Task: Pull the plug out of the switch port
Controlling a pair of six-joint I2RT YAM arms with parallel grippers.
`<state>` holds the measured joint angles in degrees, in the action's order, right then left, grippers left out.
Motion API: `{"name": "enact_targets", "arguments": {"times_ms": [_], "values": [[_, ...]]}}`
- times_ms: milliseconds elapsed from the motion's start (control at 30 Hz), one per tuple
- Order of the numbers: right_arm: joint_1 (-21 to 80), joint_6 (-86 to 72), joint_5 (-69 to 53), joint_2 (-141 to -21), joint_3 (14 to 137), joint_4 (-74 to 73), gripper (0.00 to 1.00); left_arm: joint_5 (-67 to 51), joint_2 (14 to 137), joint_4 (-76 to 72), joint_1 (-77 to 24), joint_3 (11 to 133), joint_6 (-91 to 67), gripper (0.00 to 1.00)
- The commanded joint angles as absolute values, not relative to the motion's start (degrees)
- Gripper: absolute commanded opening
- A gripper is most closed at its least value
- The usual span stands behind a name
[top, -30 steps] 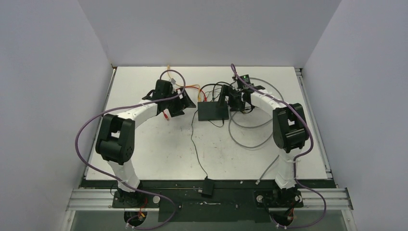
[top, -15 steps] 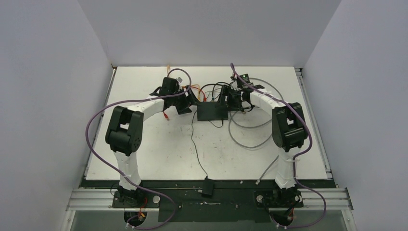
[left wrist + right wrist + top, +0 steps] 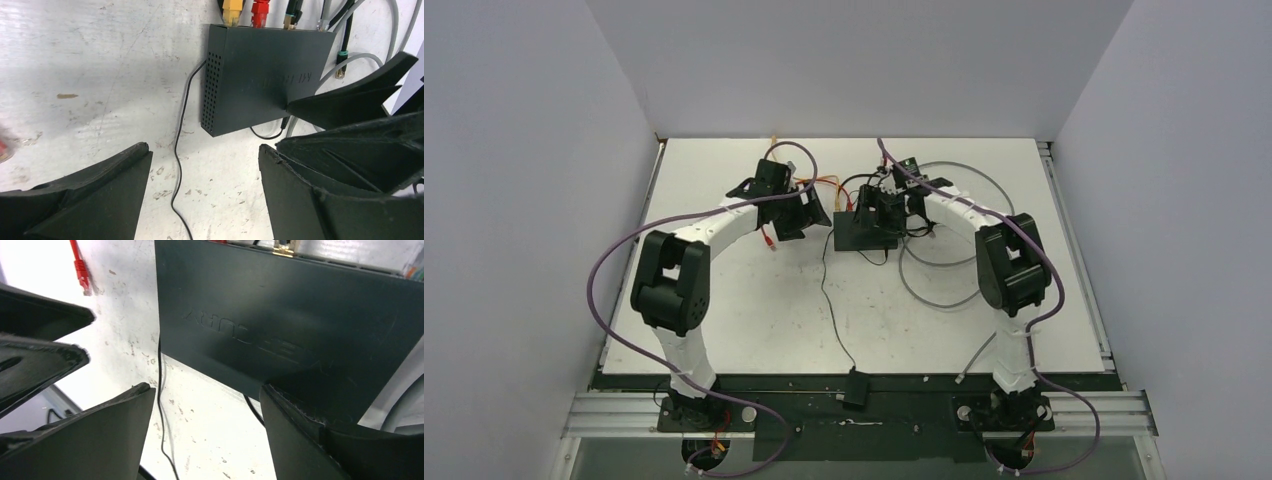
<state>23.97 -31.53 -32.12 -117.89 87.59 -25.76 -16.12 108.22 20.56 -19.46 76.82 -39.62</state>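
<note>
Left gripper (image 3: pixel 205 150): jaws spread, nothing between them, hovering just off the vented short side of the flat matte-black rectangular switch (image 3: pixel 260 70), at the end away from its ports. Right gripper (image 3: pixel 202 390): jaws also wide apart and empty, poised over the switch's plain long edge. A yellow plug (image 3: pixel 231 11) and a red plug (image 3: pixel 258 11) sit in the opposite edge.

Recommendation: brace the switch with one gripper. Pinch the plug housing, not its cable, and draw it straight out.
</note>
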Motion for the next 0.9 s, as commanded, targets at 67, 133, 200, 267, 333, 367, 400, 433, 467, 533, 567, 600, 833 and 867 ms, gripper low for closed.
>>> {"name": "enact_targets", "arguments": {"times_ms": [67, 133, 200, 267, 333, 367, 400, 433, 467, 533, 567, 600, 833, 867], "values": [[25.78, -23.02, -20.78, -118.75, 95.91, -32.96, 0.83, -14.59, 100.3, 22.36, -19.9, 73.4, -35.32, 0.79], [25.32, -20.97, -18.01, -119.73, 98.24, -34.63, 0.84, -15.92, 99.7, 21.59, -19.95, 72.73, -36.09, 0.79], [24.66, -19.38, -16.13, -121.29, 100.92, -36.19, 0.84, -17.64, 100.11, 20.75, -20.08, 72.77, -37.59, 0.77], [23.71, -18.39, -15.64, -123.06, 103.65, -37.01, 0.84, -19.85, 100.85, 18.97, -20.55, 72.86, -39.46, 0.75], [22.55, -18.09, -15.55, -124.7, 106.31, -37.48, 0.84, -22.31, 102.24, 16.71, -21.08, 73.24, -41.72, 0.72], [22.02, -18.1, -15.67, -125.48, 107.63, -37.57, 0.84, -23.39, 103.02, 15.49, -21.36, 73.4, -43.01, 0.7], [21.48, -18.15, -15.91, -126.56, 109.55, -37.65, 0.84, -24.28, 103.83, 14.48, -21.7, 73.58, -44.18, 0.68], [21.01, -18.33, -16.66, -127.77, 111.15, -38.01, 0.84, -24.81, 104.76, 13.87, -22.22, 73.93, -45.55, 0.66], [20.51, -18.43, -17.59, -129.06, 113.0, -38.35, 0.84, -25.36, 105.79, 12.93, -22.47, 74.12, -46.82, 0.64], [19.98, -18.73, -19.21, -132.45, 116.81, -39.62, 0.83, -27.24, 107.77, 10.28, -23.05, 74.39, -49.43, 0.62], [19.89, -18.84, -19.78, -133.7, 118.6, -40.15, 0.82, -27.93, 108.62, 8.83, -23.17, 74.36, -50.73, 0.61], [19.87, -18.91, -20.3, -134.84, 120.15, -40.76, 0.8, -28.43, 109.57, 7.48, -23.27, 74.25, -52.14, 0.6], [20.08, -19.51, -23.65, -135.27, 119.01, -39.49, 0.69, -30.06, 116.54, 3.74, -23.38, 76.17, -57.65, 0.54], [20.04, -19.47, -23.79, -134.96, 117.94, -39.27, 0.68, -30.04, 117.05, 3.4, -23.38, 76.32, -57.91, 0.54]]}}
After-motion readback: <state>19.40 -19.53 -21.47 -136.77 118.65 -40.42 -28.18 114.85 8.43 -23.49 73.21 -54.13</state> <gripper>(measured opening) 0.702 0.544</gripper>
